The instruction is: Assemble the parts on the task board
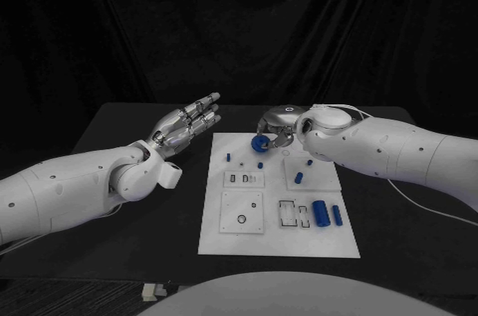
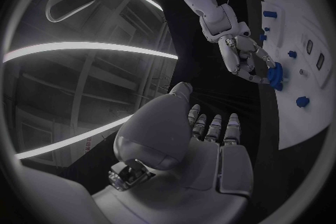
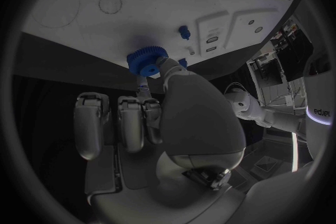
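Right hand (image 1: pixel 282 126) over far end of white board (image 1: pixel 279 245), pinching blue gear (image 1: pixel 260 144) between thumb and a finger; other fingers curled in beside it. Gear lifted clear of board surface, held near middle of far edge; teeth visible around rim in right wrist view (image 3: pixel 143 61). Same gear seen in left wrist view (image 2: pixel 276 76) in grip of right hand (image 2: pixel 245 56).

Left hand (image 1: pixel 186 126) off board's left side, above black table (image 1: pixel 149 219), palm sideways, fingers straight and slightly apart, holding nothing. Well apart from board parts. In left wrist view, palm and fingers (image 2: pixel 213 126) extended flat, nothing in them.

On board: large blue cylinder (image 1: pixel 320 213) and thinner blue pin (image 1: pixel 337 215) lying side by side near right edge, next to rectangular slots (image 1: pixel 288 214). Small blue peg (image 1: pixel 300 178) standing on raised right block; another small peg (image 1: pixel 260 165) near middle; small blue piece (image 1: pixel 228 155) toward far left. Oval hole (image 1: pixel 241 220) in near left panel. Contact between gear and any peg: cannot tell.
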Available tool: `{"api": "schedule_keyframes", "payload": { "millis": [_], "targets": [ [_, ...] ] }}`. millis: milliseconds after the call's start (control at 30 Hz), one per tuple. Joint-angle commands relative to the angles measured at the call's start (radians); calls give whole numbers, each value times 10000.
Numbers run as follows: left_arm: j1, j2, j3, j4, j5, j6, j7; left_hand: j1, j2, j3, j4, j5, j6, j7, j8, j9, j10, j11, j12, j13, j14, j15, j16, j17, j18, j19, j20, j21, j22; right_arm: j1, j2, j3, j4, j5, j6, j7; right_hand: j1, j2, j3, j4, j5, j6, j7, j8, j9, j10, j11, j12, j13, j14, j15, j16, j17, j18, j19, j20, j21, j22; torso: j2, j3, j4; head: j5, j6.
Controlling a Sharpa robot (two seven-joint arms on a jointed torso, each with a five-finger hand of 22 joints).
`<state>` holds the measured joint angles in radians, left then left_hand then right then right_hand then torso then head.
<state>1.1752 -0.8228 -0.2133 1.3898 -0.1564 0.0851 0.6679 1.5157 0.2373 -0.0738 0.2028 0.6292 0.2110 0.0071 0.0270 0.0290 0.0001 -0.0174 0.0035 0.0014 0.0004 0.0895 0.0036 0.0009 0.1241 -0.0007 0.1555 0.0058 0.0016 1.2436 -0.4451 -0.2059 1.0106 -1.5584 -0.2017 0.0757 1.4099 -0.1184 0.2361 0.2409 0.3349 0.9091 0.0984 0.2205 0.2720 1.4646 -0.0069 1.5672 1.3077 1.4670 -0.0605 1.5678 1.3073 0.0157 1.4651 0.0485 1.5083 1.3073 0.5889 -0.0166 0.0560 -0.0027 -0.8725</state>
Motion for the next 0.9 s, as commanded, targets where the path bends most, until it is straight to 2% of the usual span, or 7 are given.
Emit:
{"api": "schedule_keyframes", "payload": {
  "millis": [33, 267, 700, 800, 900],
  "targets": [
    [-10, 26, 11, 9, 16, 138, 74, 72, 3, 84, 3, 58, -2, 98, 30, 1, -1, 43, -35, -14, -4, 34, -36, -9, 143, 7, 65, -58, -16, -47, 80, 5, -139, -2, 353, 33, -11, 110, 51, 13, -73, 30, -93, -76, 142, 1062, 89, 35, 2631, 1038, 76, 30, 2635, 58, 505, 93, -91, 2338, -2, 0, -4, 0, -1],
    [-11, 33, 11, -3, 16, 164, 61, 72, 3, 84, 3, 58, -2, 98, 30, 1, -1, 43, -35, -14, -4, 34, -36, -9, 143, 7, 65, -58, -16, -114, 296, 6, -374, -2, 405, 53, -17, 110, 55, 4, -121, 9, -82, -119, 126, 1062, 97, 35, 2631, 1038, 90, 30, 2635, 70, 475, 108, -131, 2323, -7, -1, -3, -14, -1],
    [-11, 56, 11, -13, 16, 192, 66, 73, 8, 108, -15, 66, -5, 112, 29, 0, -1, 70, -35, -14, -4, 42, -36, -9, 152, 7, 80, -58, -16, -159, 479, 6, -455, -2, 521, 73, -30, 117, 73, -33, -237, -122, -71, -295, 62, 1062, 110, 35, 2631, 1038, 117, 30, 2635, 105, 384, 144, -256, 2278, 4, 4, -11, -18, -1],
    [-11, 59, 11, -19, 16, 195, 69, 73, 8, 108, -15, 66, -5, 112, 29, 0, -1, 70, -35, -14, -4, 42, -36, -9, 152, 7, 80, -58, -16, -166, 503, 6, -455, -2, 551, 77, -42, 119, 77, -47, -283, -199, -74, -381, 29, 1062, 110, 35, 2631, 1038, 124, 30, 2635, 116, 354, 155, -298, 2264, 7, 0, -6, -13, -1],
    [-12, 60, 11, -23, 16, 197, 71, 73, 8, 108, -15, 66, -5, 112, 29, 0, -1, 70, -35, -14, -4, 42, -36, -9, 152, 7, 80, -58, -16, -172, 530, 6, -458, -2, 593, 79, -84, 109, 86, -69, -386, -469, -90, -639, -92, 1062, 101, 35, 2631, 1038, 125, 30, 2635, 144, 282, 165, -404, 2228, 4, -3, 2, -23, -1]
  ]
}}
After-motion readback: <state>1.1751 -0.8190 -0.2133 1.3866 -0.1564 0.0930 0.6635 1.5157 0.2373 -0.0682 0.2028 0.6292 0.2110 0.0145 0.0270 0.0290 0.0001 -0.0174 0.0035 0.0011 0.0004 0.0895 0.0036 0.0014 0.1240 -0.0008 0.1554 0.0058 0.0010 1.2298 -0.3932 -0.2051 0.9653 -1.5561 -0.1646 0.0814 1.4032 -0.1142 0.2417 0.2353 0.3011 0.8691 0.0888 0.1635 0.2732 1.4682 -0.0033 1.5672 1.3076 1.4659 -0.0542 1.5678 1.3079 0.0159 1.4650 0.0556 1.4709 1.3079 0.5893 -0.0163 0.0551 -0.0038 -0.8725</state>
